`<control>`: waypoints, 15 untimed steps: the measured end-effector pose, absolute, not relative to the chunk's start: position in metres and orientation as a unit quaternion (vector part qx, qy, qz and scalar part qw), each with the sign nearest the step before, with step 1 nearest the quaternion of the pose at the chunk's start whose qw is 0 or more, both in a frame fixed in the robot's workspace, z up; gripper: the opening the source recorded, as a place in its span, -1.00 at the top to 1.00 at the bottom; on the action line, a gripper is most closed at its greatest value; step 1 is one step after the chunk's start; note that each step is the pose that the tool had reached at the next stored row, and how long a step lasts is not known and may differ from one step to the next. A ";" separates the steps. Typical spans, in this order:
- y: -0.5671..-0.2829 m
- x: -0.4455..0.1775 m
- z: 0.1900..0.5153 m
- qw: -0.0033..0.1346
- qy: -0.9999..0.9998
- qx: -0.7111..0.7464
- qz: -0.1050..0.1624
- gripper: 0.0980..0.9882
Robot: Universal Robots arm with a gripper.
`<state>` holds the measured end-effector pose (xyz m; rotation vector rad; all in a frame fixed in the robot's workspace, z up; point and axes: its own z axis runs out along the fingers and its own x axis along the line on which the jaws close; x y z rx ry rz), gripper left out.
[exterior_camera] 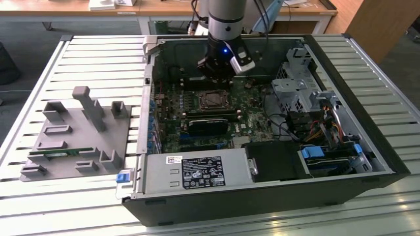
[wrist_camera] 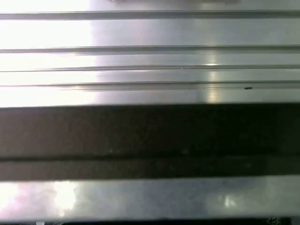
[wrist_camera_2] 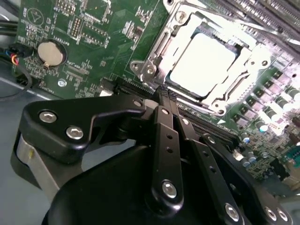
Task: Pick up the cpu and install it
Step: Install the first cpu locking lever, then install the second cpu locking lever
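Observation:
The cpu [wrist_camera_2: 201,65], a flat square chip with a shiny silver top, lies inside the motherboard socket frame [wrist_camera_2: 151,60]; in the exterior view the cpu [exterior_camera: 211,100] sits mid-board in the open computer case. My gripper [wrist_camera_2: 164,97] hovers just beside the socket's edge, its black fingers [wrist_camera_2: 165,136] pressed together at the tips with nothing between them. The exterior view places the gripper [exterior_camera: 214,80] just behind the socket, hanging from the arm above the board.
The case walls [exterior_camera: 148,98] ring the board, with a drive cage [exterior_camera: 295,91] on the exterior view's right and the power supply [exterior_camera: 196,172] in front. A grey fixture [exterior_camera: 72,132] holding a green memory stick [exterior_camera: 59,153] stands on the slatted table. A coin battery [wrist_camera_2: 50,54] sits near the socket.

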<state>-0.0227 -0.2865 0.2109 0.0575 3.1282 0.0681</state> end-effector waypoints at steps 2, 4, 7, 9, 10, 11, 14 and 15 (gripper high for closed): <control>-0.288 -0.023 0.211 0.006 1.000 0.018 0.022 0.98; -0.289 -0.023 0.211 0.006 1.000 0.018 0.022 0.98; -0.289 -0.023 0.211 0.006 1.000 0.018 0.022 0.98; -0.290 -0.023 0.211 0.006 1.000 0.018 0.022 0.98; -0.290 -0.023 0.211 0.006 1.000 0.018 0.022 0.98; -0.290 -0.023 0.211 0.006 1.000 0.018 0.022 0.98; -0.291 -0.023 0.211 0.006 1.000 0.018 0.022 0.98; -0.291 -0.023 0.211 0.006 1.000 0.018 0.022 0.98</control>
